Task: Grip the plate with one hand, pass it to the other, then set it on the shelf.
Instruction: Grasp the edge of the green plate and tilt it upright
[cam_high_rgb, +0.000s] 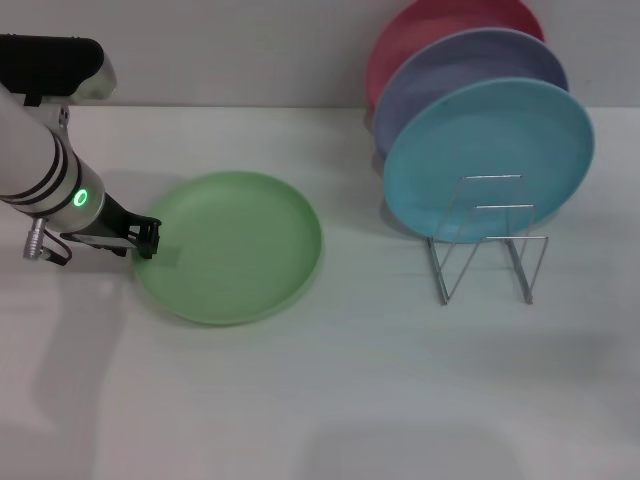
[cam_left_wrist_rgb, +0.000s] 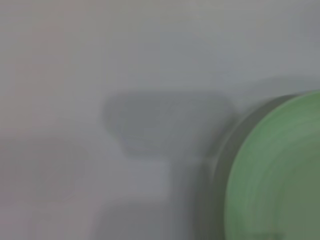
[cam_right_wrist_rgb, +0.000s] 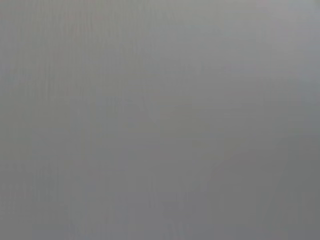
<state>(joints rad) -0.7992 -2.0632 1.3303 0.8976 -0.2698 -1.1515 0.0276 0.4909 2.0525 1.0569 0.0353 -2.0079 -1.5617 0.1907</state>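
The light green plate (cam_high_rgb: 232, 246) lies flat on the white table, left of centre in the head view. Its rim also shows in the left wrist view (cam_left_wrist_rgb: 272, 175). My left gripper (cam_high_rgb: 147, 237), on the arm with the green glowing ring, sits at the plate's left rim, low near the table. The silver wire rack (cam_high_rgb: 487, 240) stands at the right, holding a turquoise-blue plate (cam_high_rgb: 488, 160), a lavender plate (cam_high_rgb: 470, 70) and a pink plate (cam_high_rgb: 420, 35) upright. My right gripper is out of view; the right wrist view shows only plain grey.
The wire rack's front slots (cam_high_rgb: 485, 265) stand bare in front of the turquoise plate. The table's far edge meets a wall behind the rack.
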